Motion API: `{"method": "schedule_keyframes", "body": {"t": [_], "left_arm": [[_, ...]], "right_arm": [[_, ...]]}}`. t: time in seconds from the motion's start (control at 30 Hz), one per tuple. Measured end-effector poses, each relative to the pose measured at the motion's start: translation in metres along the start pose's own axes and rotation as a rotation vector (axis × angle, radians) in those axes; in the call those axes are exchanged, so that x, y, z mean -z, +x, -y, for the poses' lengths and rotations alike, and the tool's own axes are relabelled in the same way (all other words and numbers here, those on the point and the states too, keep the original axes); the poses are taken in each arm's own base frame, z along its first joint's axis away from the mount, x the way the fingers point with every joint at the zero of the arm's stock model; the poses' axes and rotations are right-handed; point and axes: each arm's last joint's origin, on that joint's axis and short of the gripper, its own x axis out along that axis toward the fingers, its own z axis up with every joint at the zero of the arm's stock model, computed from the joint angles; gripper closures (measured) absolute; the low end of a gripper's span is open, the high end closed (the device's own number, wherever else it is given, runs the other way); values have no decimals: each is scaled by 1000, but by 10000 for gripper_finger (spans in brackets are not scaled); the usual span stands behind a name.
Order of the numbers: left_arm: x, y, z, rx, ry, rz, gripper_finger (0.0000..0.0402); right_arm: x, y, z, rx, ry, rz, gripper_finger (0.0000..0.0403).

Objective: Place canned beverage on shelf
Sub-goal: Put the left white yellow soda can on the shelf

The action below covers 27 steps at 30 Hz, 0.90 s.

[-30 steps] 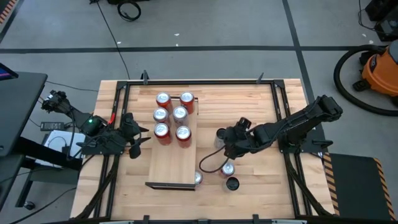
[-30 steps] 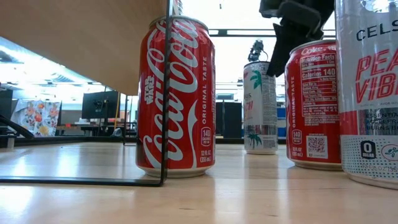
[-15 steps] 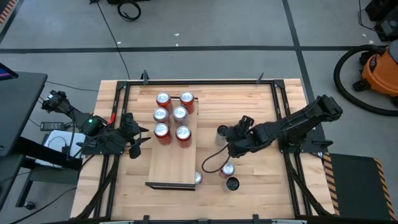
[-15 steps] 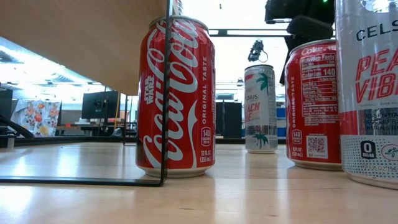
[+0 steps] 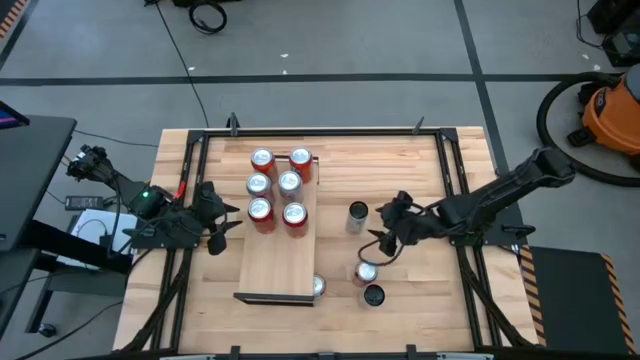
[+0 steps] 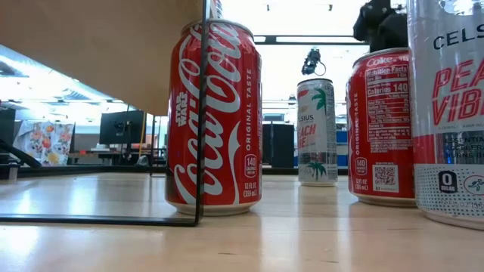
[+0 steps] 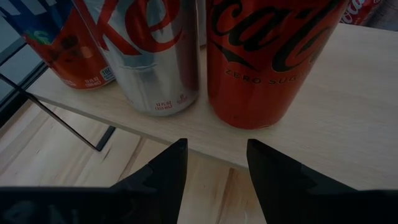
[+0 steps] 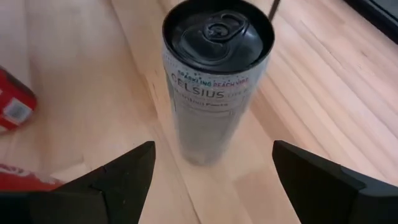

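Pulled back toward the right edge of the tabletop since the earlier frame, the right tool now stands clear of the slim white Celsius can it was crowding a second ago, and that can stands upright and alone. Its fingers are spread wide and hold nothing; in the right wrist view the can sits squarely between them but a little way ahead. Just near of the tool stand a red cola can and a dark-topped can, close enough that a low sweep of the arm toward the slim can could clip them. The slim can is tall and narrow, so I judge it the likeliest to topple: a finger arriving off-centre would push it over rather than close on it, and a tipped can would roll across the tabletop. The shelf lies to the left, its far half already carrying six cans in close pairs, its near half bare; another red can stands on the tabletop just beside its near right corner. A carry that comes in too low could strike the shelf's edge or knock the standing cans. The left tool waits at the shelf's left side, fingers partly apart and empty.
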Motion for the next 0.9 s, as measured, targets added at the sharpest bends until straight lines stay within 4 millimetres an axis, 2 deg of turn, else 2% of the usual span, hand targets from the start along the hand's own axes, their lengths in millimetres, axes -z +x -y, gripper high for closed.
{"method": "schedule_keyframes", "body": {"t": [0.13, 0.37, 0.5, 0.77, 0.9], "left_arm": [[0, 0, 0, 0, 0, 1, 224], [0, 0, 0, 0, -3, 1, 224], [0, 0, 0, 0, -2, 1, 224], [0, 0, 0, 0, -1, 0, 224], [0, 0, 0, 0, -1, 0, 224]], "right_arm": [[15, 13, 10, -31, -3, 101, 59], [19, 27, 25, -19, 32, 164, 7], [19, 34, 23, -53, 27, 153, 10], [25, 64, 12, -66, -15, 166, 4], [26, 77, 13, -49, -14, 183, 4]]}}
